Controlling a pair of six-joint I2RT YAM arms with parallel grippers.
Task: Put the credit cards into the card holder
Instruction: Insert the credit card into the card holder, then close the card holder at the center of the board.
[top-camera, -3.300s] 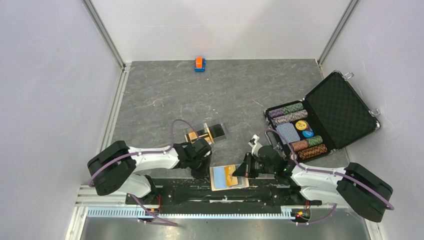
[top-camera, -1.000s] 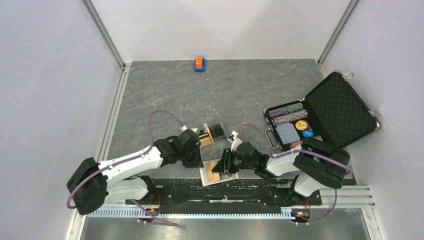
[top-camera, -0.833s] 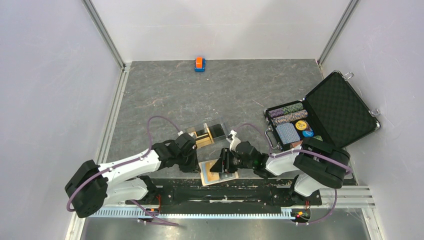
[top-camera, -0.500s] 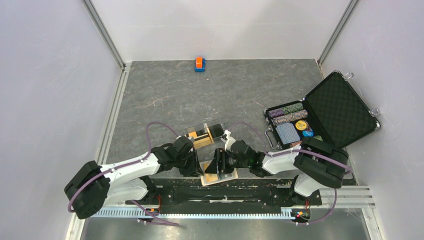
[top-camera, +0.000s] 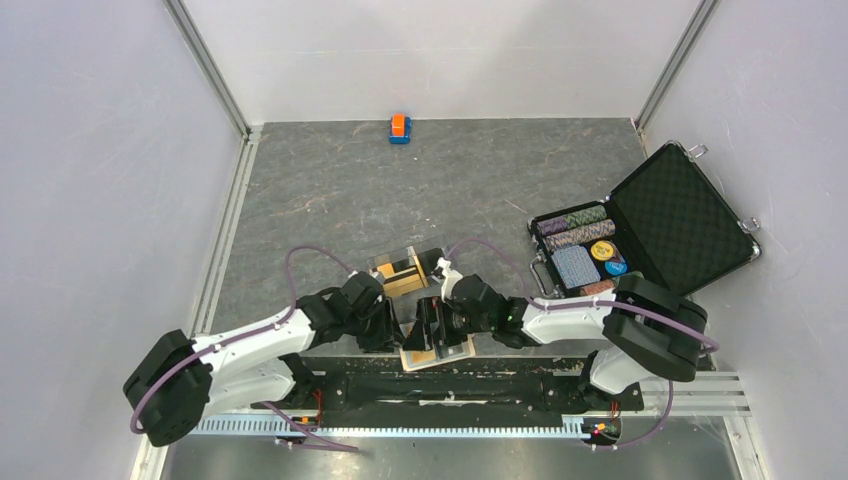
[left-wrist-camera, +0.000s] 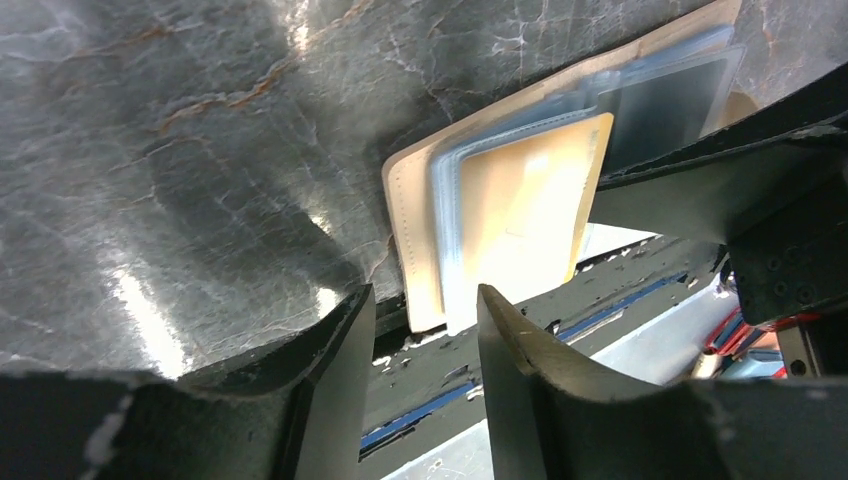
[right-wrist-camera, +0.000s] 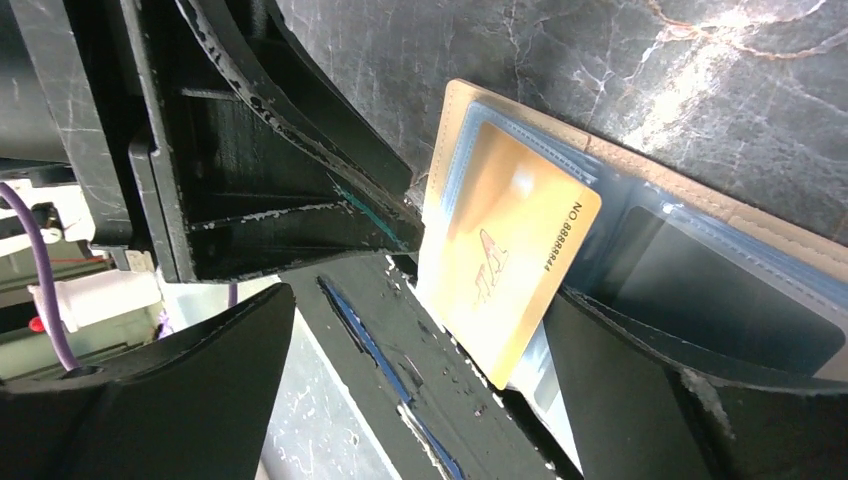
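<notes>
My right claw (right-wrist-camera: 420, 300) spread wide, empty; left claw (left-wrist-camera: 422, 295) part-open, empty. Gold card (right-wrist-camera: 510, 260) lies between right fingers, atop card holder (left-wrist-camera: 408, 230); long axis roughly along fingers, slanted. Right claw nearer.

Dark marbled table (top-camera: 450, 190): block (top-camera: 399, 128) at 12 o'clock, open case (top-camera: 680, 215) at 3, cards (top-camera: 412, 268) center, card holder (left-wrist-camera: 410, 240) at 6.
</notes>
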